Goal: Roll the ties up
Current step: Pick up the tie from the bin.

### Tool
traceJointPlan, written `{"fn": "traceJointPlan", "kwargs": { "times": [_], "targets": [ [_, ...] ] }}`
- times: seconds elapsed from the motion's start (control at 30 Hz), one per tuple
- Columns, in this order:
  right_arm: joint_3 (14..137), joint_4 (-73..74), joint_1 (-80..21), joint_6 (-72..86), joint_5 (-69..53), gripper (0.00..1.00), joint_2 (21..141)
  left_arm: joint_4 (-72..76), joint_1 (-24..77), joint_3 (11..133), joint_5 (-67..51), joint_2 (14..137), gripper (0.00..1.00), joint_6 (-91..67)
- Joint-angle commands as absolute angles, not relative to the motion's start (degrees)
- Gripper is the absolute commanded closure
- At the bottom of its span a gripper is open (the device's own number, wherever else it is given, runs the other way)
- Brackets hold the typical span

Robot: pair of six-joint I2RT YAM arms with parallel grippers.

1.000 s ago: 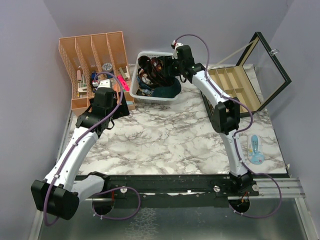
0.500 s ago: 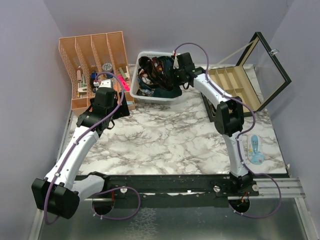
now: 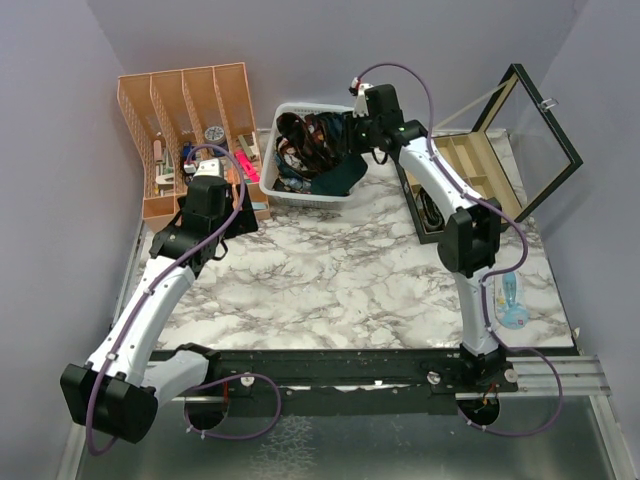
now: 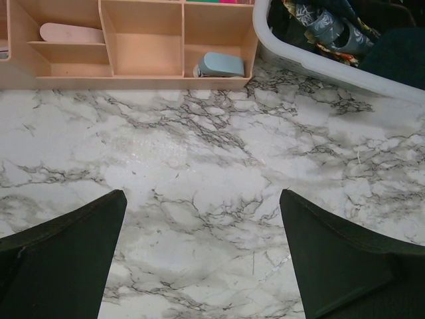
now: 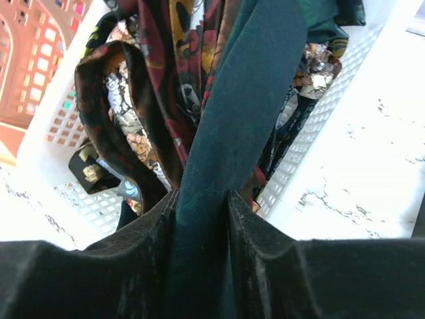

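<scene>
A white basket [image 3: 272, 183] at the back holds several tangled ties [image 3: 305, 140]. My right gripper [image 3: 362, 128] is closing on a plain dark teal tie [image 5: 239, 113] above the basket's right rim. In the top view the tie's wide end [image 3: 340, 178] drapes over the basket's front right edge. In the right wrist view the teal tie runs up from between my fingers over the patterned ties [image 5: 169, 60] in the basket [image 5: 325, 100]. My left gripper [image 4: 202, 249] is open and empty above the marble table, in front of the organizer.
An orange desk organizer [image 3: 185, 120] stands at the back left; it also shows in the left wrist view [image 4: 143, 40]. An open black case with wooden compartments [image 3: 480, 170] stands at the back right. A blue object [image 3: 510, 298] lies near the right edge.
My right gripper has moved up a little and is closing on the teal tie. The left arm has barely moved.
</scene>
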State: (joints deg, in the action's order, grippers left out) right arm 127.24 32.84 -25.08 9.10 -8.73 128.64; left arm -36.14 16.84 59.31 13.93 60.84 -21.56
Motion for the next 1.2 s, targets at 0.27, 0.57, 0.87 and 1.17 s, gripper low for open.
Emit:
{"fn": "traceJointPlan", "kwargs": {
  "times": [0.27,0.57,0.87,1.17],
  "targets": [
    [126.25,34.97,-25.05,10.16,-14.86,0.89,130.61,-37.85,16.44,58.27,13.67,58.9,0.01,-20.0],
    [125.22,30.52,-24.88,12.55,-14.2,0.99,125.13,-38.14,16.44,58.26,14.05,58.55,0.01,-20.32],
    [121.42,19.22,-22.85,18.77,-20.86,1.0,111.94,-38.06,16.39,58.58,13.79,57.93,0.01,-21.33],
    [120.41,16.84,-21.73,22.14,-27.13,1.0,106.06,-38.06,16.3,58.3,13.27,57.35,0.01,-21.69]
  ]
}}
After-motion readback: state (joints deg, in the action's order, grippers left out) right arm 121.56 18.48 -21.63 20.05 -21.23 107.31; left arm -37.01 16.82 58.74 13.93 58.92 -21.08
